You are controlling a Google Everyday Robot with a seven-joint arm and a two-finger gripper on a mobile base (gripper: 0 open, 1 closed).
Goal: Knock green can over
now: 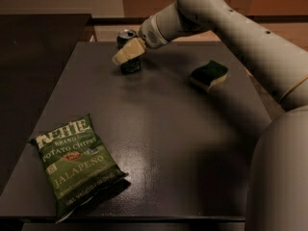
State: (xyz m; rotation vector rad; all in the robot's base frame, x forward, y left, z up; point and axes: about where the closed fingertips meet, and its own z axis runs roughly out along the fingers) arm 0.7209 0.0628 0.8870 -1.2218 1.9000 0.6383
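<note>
The green can [129,65] stands upright at the far left of the dark table [163,129], with its silver top showing. My gripper [127,53] reaches in from the right and sits right in front of the can's upper half, covering most of its side. The pale fingers point left and slightly down, at or against the can.
A green jalapeño chip bag [74,167] lies flat near the table's front left edge. A green-and-yellow sponge [208,75] lies at the far right. My arm [231,28] spans the upper right. A darker counter [29,57] borders the left side.
</note>
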